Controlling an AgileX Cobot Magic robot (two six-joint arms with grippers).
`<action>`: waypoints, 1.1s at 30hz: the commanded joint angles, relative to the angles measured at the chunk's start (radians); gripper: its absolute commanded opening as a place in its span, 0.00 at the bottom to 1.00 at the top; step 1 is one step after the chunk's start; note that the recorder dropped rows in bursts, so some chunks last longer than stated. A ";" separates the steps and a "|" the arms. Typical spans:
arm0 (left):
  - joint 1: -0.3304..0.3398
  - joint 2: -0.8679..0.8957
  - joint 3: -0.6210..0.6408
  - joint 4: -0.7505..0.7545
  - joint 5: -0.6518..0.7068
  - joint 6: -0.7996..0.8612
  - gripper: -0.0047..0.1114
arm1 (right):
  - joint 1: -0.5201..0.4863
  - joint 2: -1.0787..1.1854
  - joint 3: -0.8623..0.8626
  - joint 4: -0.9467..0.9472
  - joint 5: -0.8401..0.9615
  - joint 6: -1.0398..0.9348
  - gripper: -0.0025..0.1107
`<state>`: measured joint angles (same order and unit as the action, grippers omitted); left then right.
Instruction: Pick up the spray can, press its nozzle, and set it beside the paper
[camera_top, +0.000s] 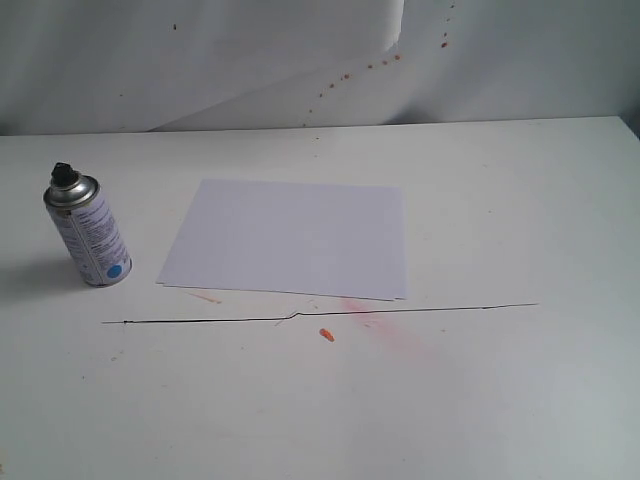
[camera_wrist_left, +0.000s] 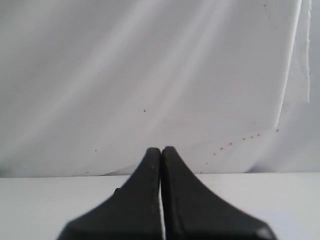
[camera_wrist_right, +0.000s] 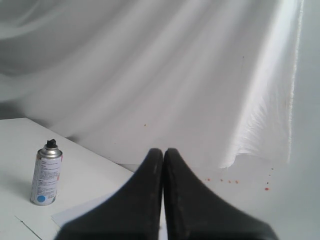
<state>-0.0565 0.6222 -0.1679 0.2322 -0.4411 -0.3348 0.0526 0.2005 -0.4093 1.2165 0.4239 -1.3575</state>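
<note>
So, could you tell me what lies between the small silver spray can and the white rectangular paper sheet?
Only bare white tabletop: the exterior view shows the upright silver spray can and the white paper sheet standing apart.

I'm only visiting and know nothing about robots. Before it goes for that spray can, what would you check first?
1. Spray can standing upright with nothing touching it: ok.
2. Nozzle on top and uncovered: ok.
3. Left gripper open for a grasp: not ok, its jaws are pressed shut.
4. Right gripper open: not ok, shut too.
5. Bare table beside the paper for setting the can down: ok.
6. Which way the nozzle's spray hole faces: cannot tell.
</note>
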 joint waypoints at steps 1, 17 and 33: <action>-0.002 -0.154 -0.062 0.066 0.219 -0.033 0.04 | -0.003 -0.003 0.005 -0.009 0.004 0.004 0.02; -0.006 -0.378 -0.062 0.058 0.285 -0.144 0.04 | -0.003 -0.003 0.005 -0.009 0.004 0.002 0.02; 0.102 -0.537 0.066 -0.371 0.564 0.290 0.04 | -0.003 -0.003 0.005 -0.009 0.004 0.004 0.02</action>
<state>-0.0033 0.1347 -0.1300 -0.1237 0.0791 -0.0590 0.0526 0.2005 -0.4093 1.2165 0.4239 -1.3575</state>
